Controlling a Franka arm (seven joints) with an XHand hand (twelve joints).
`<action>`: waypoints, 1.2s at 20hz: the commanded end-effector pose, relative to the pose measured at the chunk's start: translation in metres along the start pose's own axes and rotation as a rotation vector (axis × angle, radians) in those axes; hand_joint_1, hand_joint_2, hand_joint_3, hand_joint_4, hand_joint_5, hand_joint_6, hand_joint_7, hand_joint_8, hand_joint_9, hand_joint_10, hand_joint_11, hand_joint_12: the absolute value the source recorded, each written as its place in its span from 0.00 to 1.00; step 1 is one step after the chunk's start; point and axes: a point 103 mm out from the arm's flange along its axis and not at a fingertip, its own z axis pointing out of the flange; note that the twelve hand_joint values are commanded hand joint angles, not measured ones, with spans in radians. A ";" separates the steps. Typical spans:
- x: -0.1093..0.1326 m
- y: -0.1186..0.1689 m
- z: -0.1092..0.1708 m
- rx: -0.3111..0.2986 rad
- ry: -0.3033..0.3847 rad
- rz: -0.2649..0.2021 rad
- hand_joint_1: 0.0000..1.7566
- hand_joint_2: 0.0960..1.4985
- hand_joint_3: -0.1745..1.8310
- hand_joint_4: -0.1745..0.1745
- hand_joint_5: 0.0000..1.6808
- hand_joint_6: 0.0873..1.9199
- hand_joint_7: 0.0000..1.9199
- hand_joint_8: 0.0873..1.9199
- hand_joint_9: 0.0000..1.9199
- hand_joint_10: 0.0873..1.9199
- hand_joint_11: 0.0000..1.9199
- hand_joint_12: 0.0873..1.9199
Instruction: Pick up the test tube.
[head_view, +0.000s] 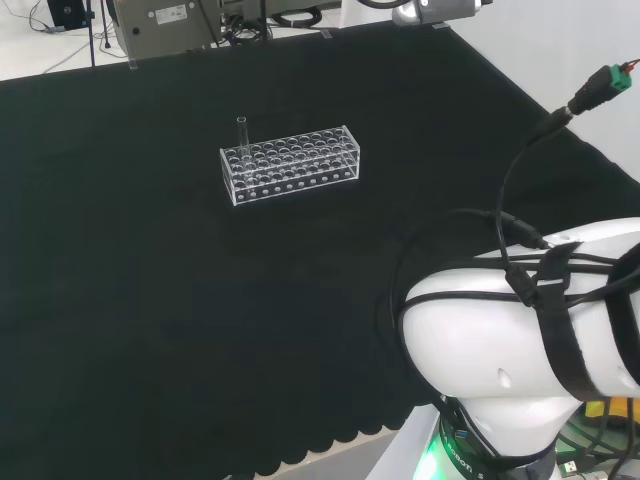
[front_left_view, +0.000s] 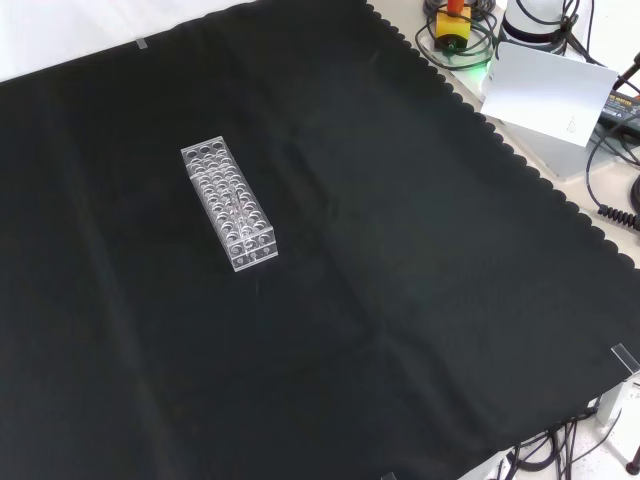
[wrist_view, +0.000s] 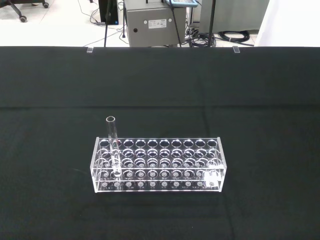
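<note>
White arm link (head_view: 520, 340) nearest, clear rack (wrist_view: 157, 165) alone on black cloth (head_view: 150, 320), test tube (wrist_view: 112, 145) upright at one end, hand's state cannot be told

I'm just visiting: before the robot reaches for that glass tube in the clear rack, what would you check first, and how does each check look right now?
1. Tube present and upright in the rack: ok; it stands near one end, its open mouth above the rack top.
2. Only one tube to choose from: ok; the wrist view shows the other holes empty.
3. Room around the tube for fingers: ok; neighbouring holes are empty.
4. Rack sitting flat on the cloth: ok in the head view.
5. Path across the cloth free of other things: ok in the front view.
6. Hand open and ready: cannot tell.
</note>
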 end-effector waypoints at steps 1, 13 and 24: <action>0.000 0.005 0.002 -0.004 -0.009 -0.011 0.36 0.39 0.34 0.36 0.01 0.02 0.00 0.24 0.00 0.31 0.00 0.75; 0.008 0.074 0.024 0.076 0.074 -0.090 0.39 0.44 0.27 0.33 0.06 0.00 0.00 0.35 0.00 0.41 0.00 0.82; 0.021 0.146 0.048 0.112 0.086 -0.156 0.47 0.42 0.30 0.17 0.20 0.01 0.17 0.44 0.16 0.46 0.18 0.77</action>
